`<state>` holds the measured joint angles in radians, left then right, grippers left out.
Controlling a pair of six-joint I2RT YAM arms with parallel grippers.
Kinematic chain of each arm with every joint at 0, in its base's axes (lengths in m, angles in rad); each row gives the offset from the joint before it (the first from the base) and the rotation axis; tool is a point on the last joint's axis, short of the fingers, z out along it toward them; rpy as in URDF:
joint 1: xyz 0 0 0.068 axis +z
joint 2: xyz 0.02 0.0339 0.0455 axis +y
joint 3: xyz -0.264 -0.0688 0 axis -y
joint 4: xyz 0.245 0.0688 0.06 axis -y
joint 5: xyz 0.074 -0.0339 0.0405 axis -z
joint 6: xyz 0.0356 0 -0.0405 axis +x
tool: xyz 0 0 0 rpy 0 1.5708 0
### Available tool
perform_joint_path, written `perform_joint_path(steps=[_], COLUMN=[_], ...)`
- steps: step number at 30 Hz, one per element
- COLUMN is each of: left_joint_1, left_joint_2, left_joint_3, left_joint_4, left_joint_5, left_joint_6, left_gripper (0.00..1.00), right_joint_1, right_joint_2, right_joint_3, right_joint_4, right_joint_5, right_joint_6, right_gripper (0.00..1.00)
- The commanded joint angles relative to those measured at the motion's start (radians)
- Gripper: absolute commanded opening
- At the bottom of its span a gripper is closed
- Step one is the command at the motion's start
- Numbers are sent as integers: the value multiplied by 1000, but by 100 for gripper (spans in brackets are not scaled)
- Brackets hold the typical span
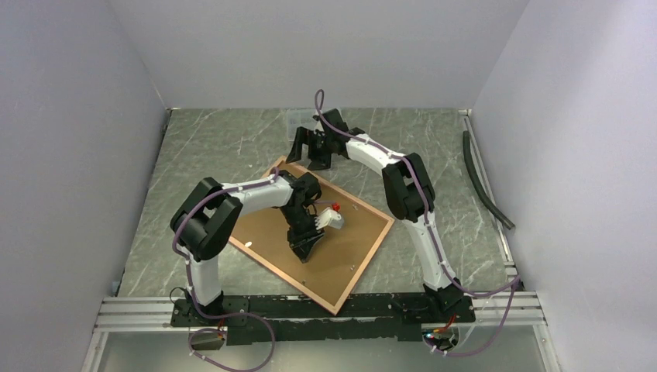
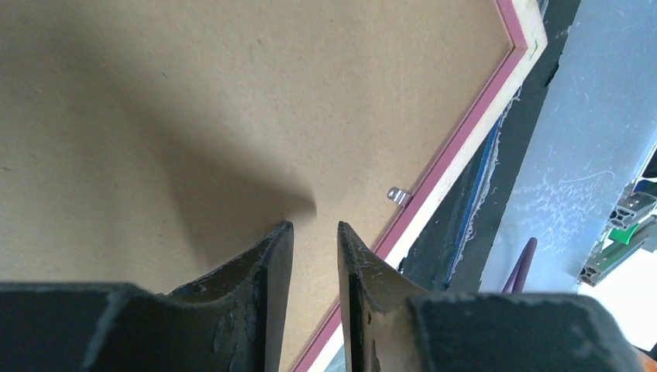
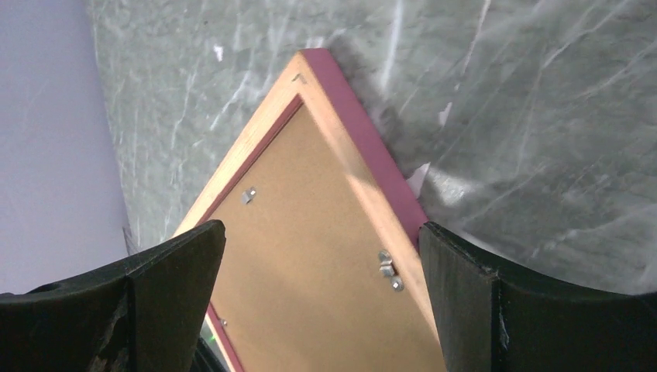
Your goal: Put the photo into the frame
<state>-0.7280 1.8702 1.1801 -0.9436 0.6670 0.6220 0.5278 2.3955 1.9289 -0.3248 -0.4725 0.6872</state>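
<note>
Centrally, the frame [image 1: 362, 267] is lying face down on the green-grey marbled table [image 1: 232, 147]. It is turned so that its corners are pointing towards 12, 3, 6 and 9 o'clock in the overhead view. Its wood-brown back is facing up, and a plain brown backing board [image 1: 263, 232] is filling the opening.

The left gripper [image 1: 304, 249] is hanging over the middle of that board, pointing down. In the left wrist view its fingers [image 2: 271, 263] are sitting almost together, leaving only a narrow slit, and are holding nothing. Whether the tips are touching the board [image 2: 194, 93] cannot be told. From the fingertips, a small metal tab [image 2: 398, 195] is showing at 2 o'clock, against the inner pink strip of the frame's rim [image 2: 463, 147]. That rim is running from the corner at 1 o'clock down towards 6 o'clock.

The right gripper [image 1: 310, 155] is hovering at the frame's 12 o'clock corner. In the right wrist view its fingers [image 3: 178, 271] are standing wide apart and are gripping nothing. That corner is pointing up between them, with a pink outer edge [image 3: 364, 139] and pale wood inside it. Two more metal tabs are lying on the board [image 3: 310, 271], one at 9 o'clock [image 3: 248, 195] and one at 4 o'clock [image 3: 387, 267]. Bare table [image 3: 527, 116] is surrounding the corner.
</note>
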Motion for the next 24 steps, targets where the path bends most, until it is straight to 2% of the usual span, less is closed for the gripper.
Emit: perform_joint_path(steps=[1, 5, 9, 11, 14, 18, 21, 24], left_joint_1=[7, 92, 287, 409, 603, 798, 887, 919], left_joint_2=[-34, -88, -120, -113, -56, 75, 169, 201], left_joint_3=[72, 164, 308, 377, 460, 527, 562, 535], left_joint_4=[-41, -170, -296, -325, -291, -166, -123, -92], left_joint_5=[32, 58, 119, 117, 71, -16, -56, -63], left_joint_6=[-27, -12, 46, 73, 63, -36, -72, -72], left_gripper=[36, 40, 42, 42, 42, 42, 41, 40], right_joint_1=[-48, -110, -138, -138, -135, -125, -106, -105], right_joint_2=[-79, -235, -422, -536, -734, -1008, -1128, -1195], right_joint_3=[115, 61, -142, -307, -622, -965, -1116, -1204], right_joint_4=[-113, -165, -199, -195, -153, -42, -37, -85], right_joint_5=[-11, 93, 239, 309, 332, 255, 216, 205], right_joint_6=[-57, -105, -113, -100, -46, 62, 119, 131], right_gripper=[100, 100, 100, 100, 100, 100, 100, 100])
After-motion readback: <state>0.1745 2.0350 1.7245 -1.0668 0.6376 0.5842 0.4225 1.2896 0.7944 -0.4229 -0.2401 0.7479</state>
